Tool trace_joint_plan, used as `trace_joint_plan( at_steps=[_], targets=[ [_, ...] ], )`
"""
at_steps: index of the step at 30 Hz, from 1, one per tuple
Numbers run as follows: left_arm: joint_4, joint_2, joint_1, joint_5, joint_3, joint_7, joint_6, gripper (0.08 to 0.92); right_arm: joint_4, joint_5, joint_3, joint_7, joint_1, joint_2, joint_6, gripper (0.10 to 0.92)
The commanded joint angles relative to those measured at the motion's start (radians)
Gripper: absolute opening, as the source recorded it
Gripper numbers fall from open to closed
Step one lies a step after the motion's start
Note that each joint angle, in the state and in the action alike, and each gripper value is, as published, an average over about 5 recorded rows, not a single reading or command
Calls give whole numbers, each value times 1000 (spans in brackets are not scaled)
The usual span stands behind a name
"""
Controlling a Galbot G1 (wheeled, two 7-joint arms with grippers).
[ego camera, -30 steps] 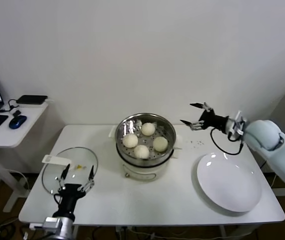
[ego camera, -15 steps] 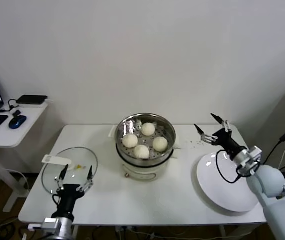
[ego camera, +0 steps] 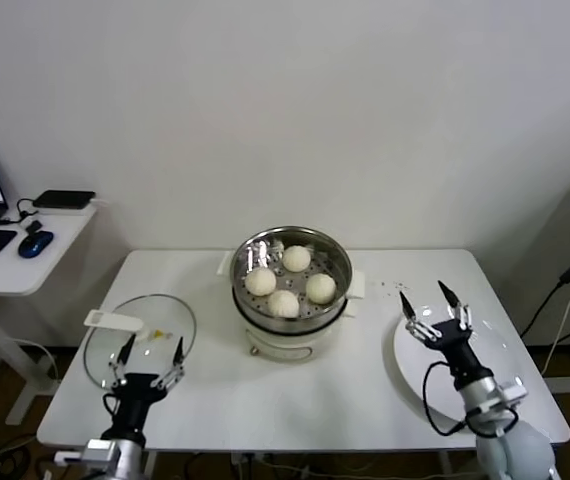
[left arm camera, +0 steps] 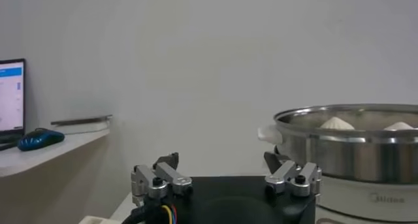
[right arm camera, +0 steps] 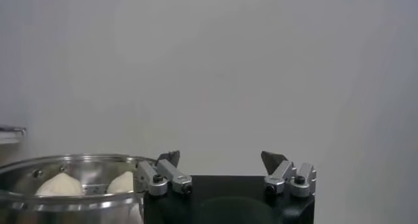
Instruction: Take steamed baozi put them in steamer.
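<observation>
Four cream-white baozi lie on the perforated tray inside the shiny steel steamer at the middle of the table. The steamer also shows in the left wrist view and the right wrist view, with bun tops above its rim. My right gripper is open and empty, high over the white plate at the right. My left gripper is open and empty near the table's front left, by the glass lid.
The glass lid with a white handle lies at the front left. A side desk at the far left holds a laptop, a blue mouse and a phone. Cables hang at the right of the table.
My right arm has drawn back from beside the steamer's far right and come down toward me over the white plate, empty. The left arm and the buns have not moved.
</observation>
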Motion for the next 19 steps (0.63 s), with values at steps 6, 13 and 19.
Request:
trace_joint_plan(
  at_steps=[6,13,19],
  targets=[
    [-6,2,15,-6,-5,1,-4,823,29,-19,61,0,-169,158,66,823],
    [-2,1,18,-3,-2,-3,-10,823,22,-10,67,-21,-179,157,70,823],
    [-5,1,20,-6,-4,-4,-8,823,16,-3,72,-32,-182,154,72,823]
  ],
)
